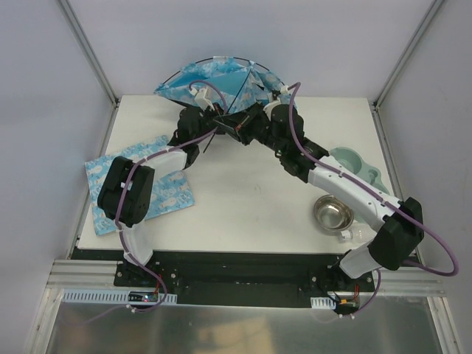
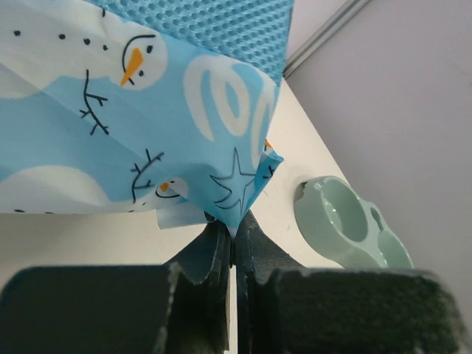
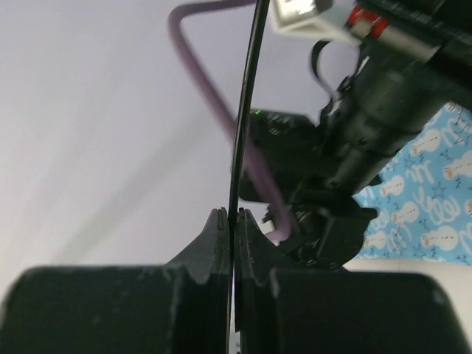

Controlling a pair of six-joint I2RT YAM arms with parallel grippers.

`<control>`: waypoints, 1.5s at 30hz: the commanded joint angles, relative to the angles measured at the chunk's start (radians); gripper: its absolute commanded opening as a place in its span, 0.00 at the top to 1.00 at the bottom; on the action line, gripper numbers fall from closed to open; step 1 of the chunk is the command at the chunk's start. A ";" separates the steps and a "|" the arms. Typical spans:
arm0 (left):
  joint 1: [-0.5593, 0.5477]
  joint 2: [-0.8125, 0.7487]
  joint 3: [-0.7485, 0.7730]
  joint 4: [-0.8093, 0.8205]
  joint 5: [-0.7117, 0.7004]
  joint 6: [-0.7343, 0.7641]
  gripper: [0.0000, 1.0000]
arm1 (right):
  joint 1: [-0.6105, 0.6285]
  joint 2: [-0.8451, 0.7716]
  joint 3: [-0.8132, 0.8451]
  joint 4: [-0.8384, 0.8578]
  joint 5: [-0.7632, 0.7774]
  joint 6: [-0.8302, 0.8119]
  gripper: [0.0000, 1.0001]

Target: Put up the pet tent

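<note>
Now my left gripper (image 2: 233,243) pinches a corner of the pet tent (image 1: 210,77) at the far edge of the table (image 1: 258,199) — my right gripper (image 3: 231,221) pinches its black pole (image 3: 247,110), which runs straight up.

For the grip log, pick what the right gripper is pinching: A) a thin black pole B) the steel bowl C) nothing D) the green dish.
A: in the right wrist view, the right gripper is shut on a thin black pole running up from between its fingers.
</note>
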 commanded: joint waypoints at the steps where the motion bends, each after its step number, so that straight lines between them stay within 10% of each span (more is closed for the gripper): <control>1: 0.013 -0.126 -0.079 -0.008 0.074 0.000 1.00 | -0.056 -0.021 -0.046 0.047 0.234 -0.140 1.00; 45: 0.041 -0.497 -0.132 -0.537 0.207 -0.031 1.00 | -0.093 0.180 -0.011 0.279 0.350 -0.387 1.00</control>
